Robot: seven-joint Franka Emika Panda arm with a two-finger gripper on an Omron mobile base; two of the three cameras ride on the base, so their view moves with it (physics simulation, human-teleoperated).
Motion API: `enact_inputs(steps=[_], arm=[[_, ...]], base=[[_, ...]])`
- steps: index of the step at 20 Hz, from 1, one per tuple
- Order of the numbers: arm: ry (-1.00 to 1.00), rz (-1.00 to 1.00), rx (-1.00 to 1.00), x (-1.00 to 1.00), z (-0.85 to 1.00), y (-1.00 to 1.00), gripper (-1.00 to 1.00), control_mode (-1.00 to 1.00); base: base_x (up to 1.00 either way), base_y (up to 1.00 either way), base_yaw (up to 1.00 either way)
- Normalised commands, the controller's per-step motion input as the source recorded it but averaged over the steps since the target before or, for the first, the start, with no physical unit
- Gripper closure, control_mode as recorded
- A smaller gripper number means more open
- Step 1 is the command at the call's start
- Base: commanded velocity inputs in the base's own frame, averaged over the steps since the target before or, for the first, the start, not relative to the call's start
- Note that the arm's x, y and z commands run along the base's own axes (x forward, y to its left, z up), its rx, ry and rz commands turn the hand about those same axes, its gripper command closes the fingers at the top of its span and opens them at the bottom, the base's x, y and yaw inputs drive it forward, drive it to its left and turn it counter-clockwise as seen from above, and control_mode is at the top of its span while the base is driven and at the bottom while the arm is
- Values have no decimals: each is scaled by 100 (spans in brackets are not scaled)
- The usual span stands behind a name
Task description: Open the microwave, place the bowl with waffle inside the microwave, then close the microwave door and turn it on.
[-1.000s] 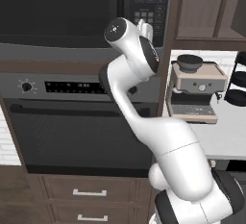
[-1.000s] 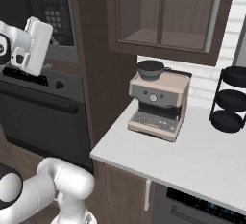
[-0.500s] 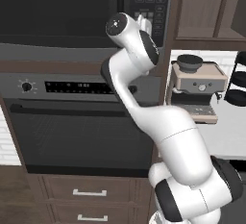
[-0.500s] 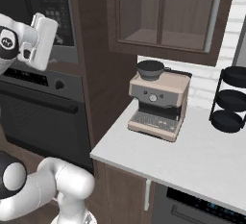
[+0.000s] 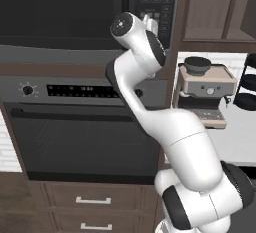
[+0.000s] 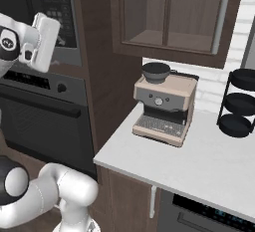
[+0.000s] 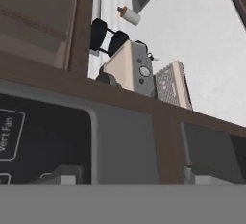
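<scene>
A dark wood kitchen wall holds the wide dark grey built-in microwave (image 5: pixel 90 12), its black-windowed microwave door (image 5: pixel 60 9) shut. The white arm's two-finger claw (image 6: pixel 59 27) sits right at its grey keypad panel (image 6: pixel 57 2), apparently touching; I cannot tell its finger spacing. The beige coffee machine (image 6: pixel 164 104) stands on the white counter (image 6: pixel 209 161), well right of the claw.

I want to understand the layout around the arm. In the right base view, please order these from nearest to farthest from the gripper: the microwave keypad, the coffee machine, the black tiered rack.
1. Microwave keypad: right at the gripper, upper left.
2. Coffee machine: on the counter, mid-picture, to the right.
3. Black tiered rack: far right edge, by the wall.
</scene>
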Motion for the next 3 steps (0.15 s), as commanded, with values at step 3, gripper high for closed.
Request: enact_inputs(steps=[3], arm=[[-4,0,0,0,-13,0,-100,-100]], base=[[0,0,0]])
